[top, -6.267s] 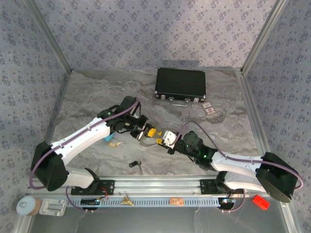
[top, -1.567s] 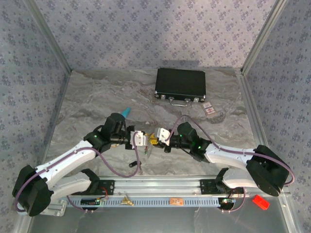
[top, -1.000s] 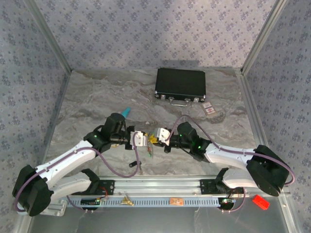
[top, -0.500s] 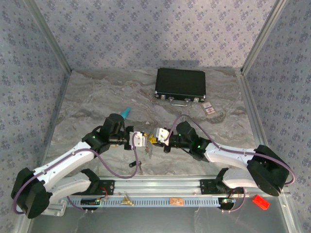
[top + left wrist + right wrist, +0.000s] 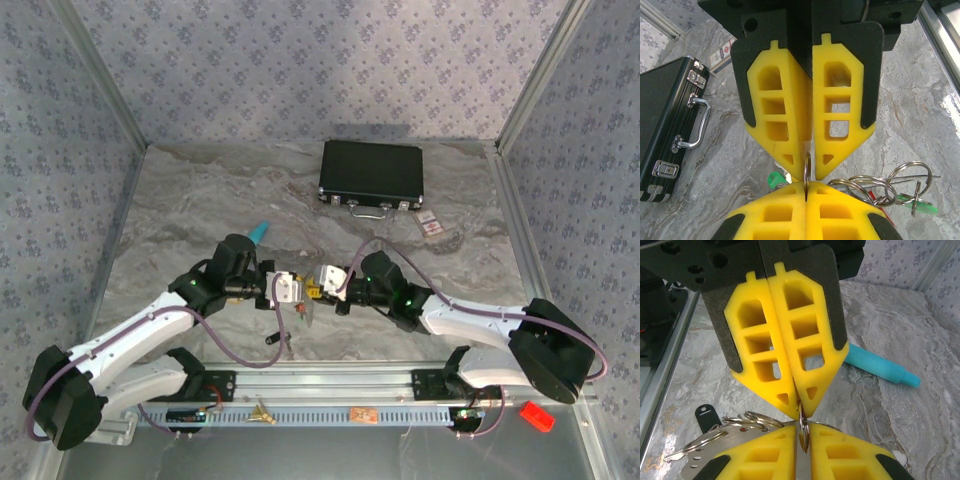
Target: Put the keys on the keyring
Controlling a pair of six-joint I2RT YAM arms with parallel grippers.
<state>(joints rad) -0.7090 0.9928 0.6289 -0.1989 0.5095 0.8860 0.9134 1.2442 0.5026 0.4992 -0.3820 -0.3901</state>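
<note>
Top cam gives the layout: L gripper (image 5: pixel 299 291) & R gripper (image 5: pixel 315 288) meet tip-to-tip at centre, keyring (image 5: pixel 306 312) dangling just below the tips, too small there to read. L wrist cam gives the grip: own fingers clenched on a thin silver ring seen edge-on, R fingers pinching the same ring from the opposite side. More loops w/ a green tag (image 5: pixel 924 205) hang off to one side, black case (image 5: pixel 665 130) beyond. R wrist cam adds a teal tube (image 5: pixel 879 365) behind and a black tag (image 5: pixel 705 415) by the loops. Top cam also has one brass key (image 5: pixel 263 411) on the near rail, well apart from the ring.
</note>
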